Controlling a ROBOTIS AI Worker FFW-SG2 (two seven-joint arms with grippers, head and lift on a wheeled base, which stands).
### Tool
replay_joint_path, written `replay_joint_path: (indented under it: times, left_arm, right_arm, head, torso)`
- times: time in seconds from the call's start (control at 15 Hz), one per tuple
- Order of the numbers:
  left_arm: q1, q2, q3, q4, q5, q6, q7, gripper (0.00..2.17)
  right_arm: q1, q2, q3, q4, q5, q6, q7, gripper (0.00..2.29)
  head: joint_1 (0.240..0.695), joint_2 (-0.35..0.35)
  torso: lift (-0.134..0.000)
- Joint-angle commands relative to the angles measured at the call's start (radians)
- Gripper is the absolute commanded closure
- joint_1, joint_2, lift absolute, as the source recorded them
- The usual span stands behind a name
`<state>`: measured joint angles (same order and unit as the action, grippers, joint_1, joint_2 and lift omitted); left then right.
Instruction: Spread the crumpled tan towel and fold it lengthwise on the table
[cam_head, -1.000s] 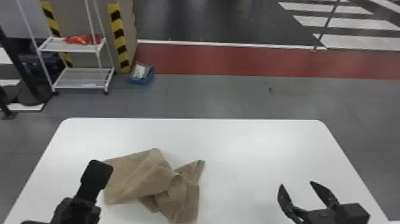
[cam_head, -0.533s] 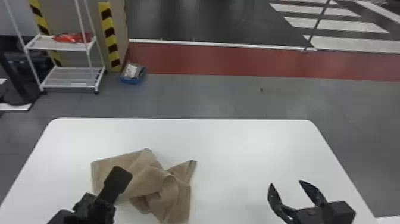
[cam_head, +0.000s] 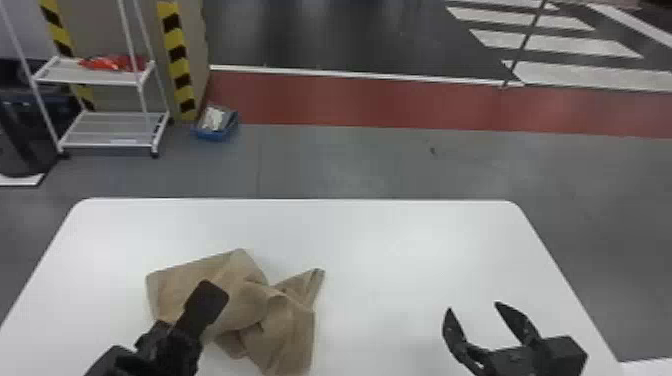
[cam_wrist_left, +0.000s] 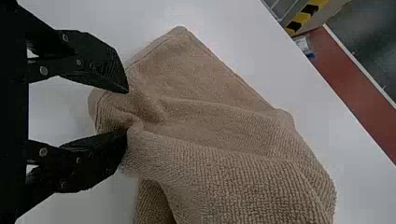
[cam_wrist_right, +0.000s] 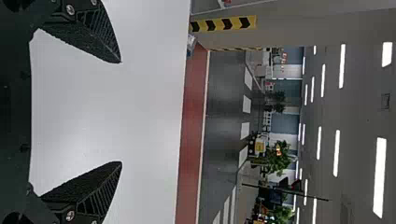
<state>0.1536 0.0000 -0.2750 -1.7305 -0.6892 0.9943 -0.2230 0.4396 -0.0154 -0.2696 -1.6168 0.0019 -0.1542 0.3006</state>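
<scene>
Left gripper (cam_head: 207, 296) shifted inward, wrist-view jaws parted

Black all over, with silvery screws (cam_wrist_left: 43, 70).
In the head view the left gripper (cam_head: 209, 294) has a flat finger (cam_head: 204, 302) with rounded corners on a narrower neck (cam_head: 190, 322); the right gripper (cam_head: 473, 306) has tapering fingers (cam_head: 516, 321) and a boxy block (cam_head: 564, 351) behind them. In the left wrist view, slim links (cam_wrist_left: 53, 68) carry angular fingers with fine ribs near the tips. In the right wrist view, the fingers show slanting ridges along their sides and grainy inner faces, with round screw heads near their bases.
</scene>
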Motion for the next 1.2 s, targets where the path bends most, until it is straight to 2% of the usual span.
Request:
replay_joint_path:
  times: [0.0, 0.27, 0.67, 0.87, 1.0, 1.13]
  left_arm:
    - [0.017, -0.003, 0.005, -0.032, -0.003, 0.027, 0.005, 2.14]
    - [0.027, -0.003, 0.025, -0.089, -0.016, 0.064, -0.053, 2.14]
    - [0.083, -0.003, 0.06, -0.273, -0.03, 0.106, -0.081, 2.14]
    - [0.077, -0.003, 0.095, -0.36, -0.073, 0.156, -0.139, 2.14]
    - [0.001, -0.003, 0.115, -0.406, -0.076, 0.278, -0.177, 2.14]
    - [-0.086, -0.003, 0.094, -0.425, -0.104, 0.376, -0.21, 2.14]
  right_arm:
    - [-0.004, 0.0, 0.003, 0.0, 0.004, 0.006, 0.0, 0.11]
    - [-0.004, -0.002, 0.004, 0.0, 0.003, 0.012, 0.0, 0.11]
    - [-0.004, -0.002, 0.006, 0.0, 0.003, 0.016, 0.0, 0.11]
    - [-0.004, -0.002, 0.006, 0.0, 0.003, 0.016, 0.0, 0.11]
    - [-0.004, -0.002, 0.004, 0.002, 0.003, 0.016, 0.0, 0.11]
    - [-0.004, -0.002, 0.003, 0.008, 0.003, 0.016, 0.0, 0.11]
  head:
    - [0.695, -0.154]
    - [0.695, -0.143]
    - [0.695, -0.13]
    - [0.695, -0.112]
    - [0.695, -0.096]
    - [0.695, -0.07]
  torso:
    - [0.0]
    - [0.0]
    - [0.0]
    - [0.0]
    - [0.0]
    - [0.0]
